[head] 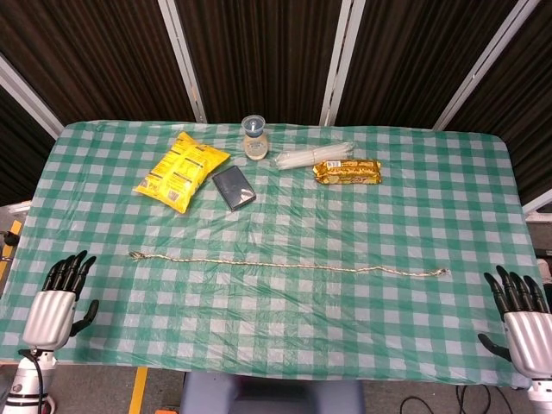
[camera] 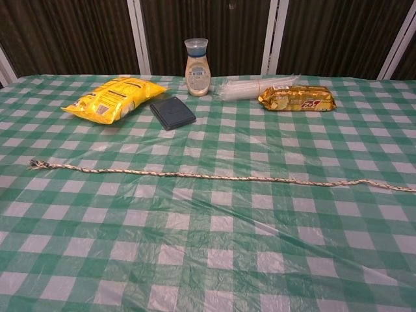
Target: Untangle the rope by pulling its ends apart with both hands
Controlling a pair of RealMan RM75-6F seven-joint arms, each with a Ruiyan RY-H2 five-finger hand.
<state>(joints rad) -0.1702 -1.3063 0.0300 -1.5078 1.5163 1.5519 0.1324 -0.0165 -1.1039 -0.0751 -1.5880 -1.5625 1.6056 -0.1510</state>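
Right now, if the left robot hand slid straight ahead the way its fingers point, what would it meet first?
The left robot hand likely passes left of the rope end; its way looks free over bare tablecloth.

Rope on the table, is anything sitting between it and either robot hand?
Nothing visible. The rope lies straight across bare tablecloth, with the left robot hand and right robot hand open beyond its two ends. The snacks and the bottle sit along the far side.
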